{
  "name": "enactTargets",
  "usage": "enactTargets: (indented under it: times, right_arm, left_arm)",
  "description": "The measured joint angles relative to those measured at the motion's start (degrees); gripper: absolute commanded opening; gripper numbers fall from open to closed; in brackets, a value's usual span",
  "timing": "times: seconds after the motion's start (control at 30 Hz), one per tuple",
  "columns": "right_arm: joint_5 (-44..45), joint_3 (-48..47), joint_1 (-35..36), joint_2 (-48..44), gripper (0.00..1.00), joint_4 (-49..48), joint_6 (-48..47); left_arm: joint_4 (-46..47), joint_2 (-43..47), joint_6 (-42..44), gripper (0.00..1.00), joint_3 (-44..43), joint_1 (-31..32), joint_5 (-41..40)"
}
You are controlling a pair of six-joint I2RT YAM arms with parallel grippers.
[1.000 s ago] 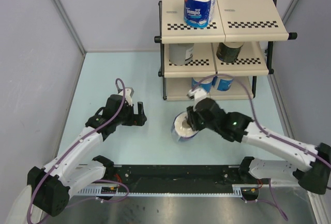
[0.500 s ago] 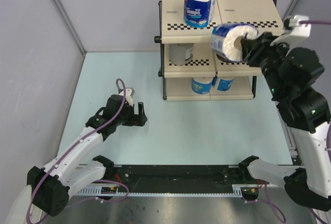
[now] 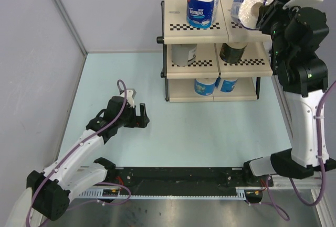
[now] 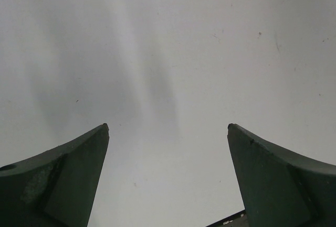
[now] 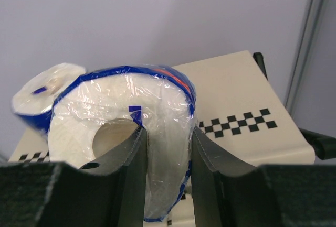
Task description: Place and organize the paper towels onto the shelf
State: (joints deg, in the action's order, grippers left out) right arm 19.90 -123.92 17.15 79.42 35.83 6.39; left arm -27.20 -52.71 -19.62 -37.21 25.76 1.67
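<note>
From above, you see the right gripper [image 3: 261,13] clamped on a white, blue-wrapped paper towel roll [image 3: 243,7] above the top tier of the beige black-framed shelf [image 3: 176,16]. Left wrist view: left gripper [image 4: 168,128] spread apart over pale table [image 4: 168,54]. Right wrist view: the roll's wall pinched between the fingers [image 5: 126,172].

The shelf [image 3: 191,69] stands on the pale blue table [image 3: 184,132], far side.

Under the shelf's [image 3: 176,18] upper panels the grey roll [image 3: 184,55], the dark roll [image 3: 232,53] and two bottom-tier rolls [image 3: 203,86] show only their fronts (tops and backs hidden).
</note>
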Motion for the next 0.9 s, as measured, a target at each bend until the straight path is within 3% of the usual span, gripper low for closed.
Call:
enactTargets:
  times: [0.23, 0.73, 0.9]
  right_arm:
    - [-6.38, -7.08, -8.00, 8.50, 0.14, 3.50, 2.97]
    - [-13.16, -7.26, -9.11, 9.20, 0.15, 6.45, 3.65]
    - [-13.73, -7.23, -9.16, 9.20, 0.21, 6.82, 3.65]
  left_arm:
    - [-0.48, 2.99, -0.09, 1.00, -1.64, 0.00, -0.20]
    - [-0.63, 8.17, -0.92, 1.00, -3.85, 0.00, -0.39]
    - [-0.66, 8.90, -0.96, 1.00, -4.15, 0.00, -0.37]
